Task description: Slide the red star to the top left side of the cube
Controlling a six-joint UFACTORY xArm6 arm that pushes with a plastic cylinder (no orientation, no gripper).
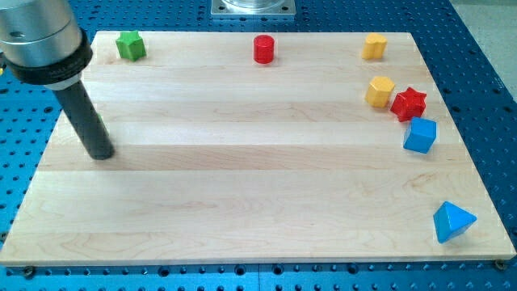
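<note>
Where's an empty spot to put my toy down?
The middle, between my tip and the blue cube, is bare, and so is the bottom edge left of the blue pyramid. It's crowded around the red star and yellow block.

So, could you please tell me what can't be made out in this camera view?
- Arm above my tip: cut off by the view's top-left edge.
- Whether the red star touches the yellow block or the blue cube: too small to tell.
- Metal base: cut by the top edge.
</note>
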